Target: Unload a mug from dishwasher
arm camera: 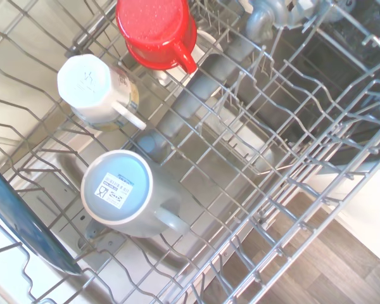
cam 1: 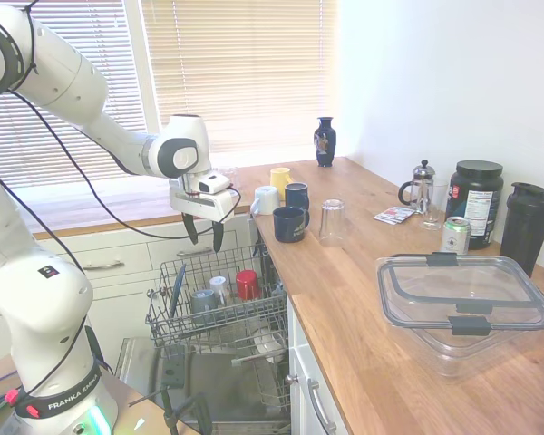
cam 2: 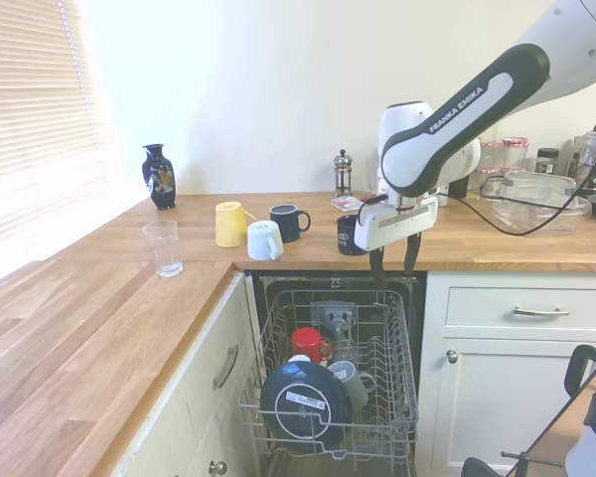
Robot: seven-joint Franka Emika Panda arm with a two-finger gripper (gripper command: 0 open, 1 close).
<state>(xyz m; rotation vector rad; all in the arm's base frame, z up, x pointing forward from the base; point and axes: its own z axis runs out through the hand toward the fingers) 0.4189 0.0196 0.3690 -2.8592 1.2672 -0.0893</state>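
The red mug (cam 1: 247,284) stands upside down in the dishwasher's (cam 1: 208,385) pulled-out grey wire rack (cam 1: 254,319), above the lowered dark door. From the other side, the red mug (cam 2: 308,344) sits mid-rack behind a dark round plate (cam 2: 303,402). My gripper (cam 1: 204,234) hangs open a little above the rack, with nothing between its fingers, up and to the side of the mug. The gripper (cam 2: 393,260) is level with the counter edge. In the wrist view the red mug (arm camera: 155,28) shows with its handle toward the rack's middle.
A grey mug (arm camera: 123,193) and a white cup (arm camera: 95,88) sit upside down beside the red one. On the wooden counter (cam 1: 344,299) stand a yellow mug (cam 2: 229,224), a white mug (cam 2: 264,239), navy mugs (cam 1: 290,223), a glass (cam 1: 332,221) and a clear lidded box (cam 1: 462,304).
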